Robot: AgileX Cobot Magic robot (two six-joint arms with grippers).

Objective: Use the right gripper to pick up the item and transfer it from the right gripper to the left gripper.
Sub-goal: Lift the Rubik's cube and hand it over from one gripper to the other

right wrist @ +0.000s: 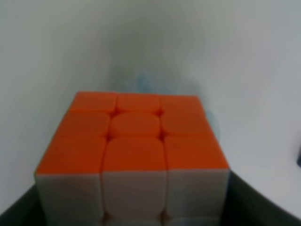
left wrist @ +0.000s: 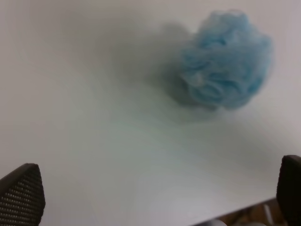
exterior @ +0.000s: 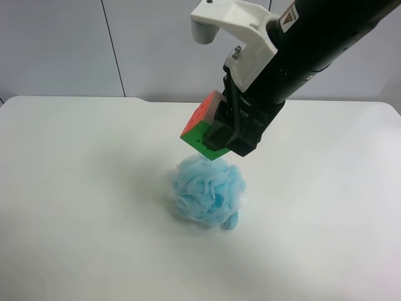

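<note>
Hanging over the blue sponge on the worktop, the right gripper clamps the item aloft; pickup looks done. Right wrist: its orange face fills the view. Left wrist: left gripper fingers spread, empty; handover needs it brought alongside.

Bright even light, blurred sponge

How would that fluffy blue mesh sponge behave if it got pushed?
The fluffy light-blue mesh bath sponge probably squashes rather than resists: its ruffled folds look soft. Likely very light, so it should slide or tumble on the smooth white table.
</note>
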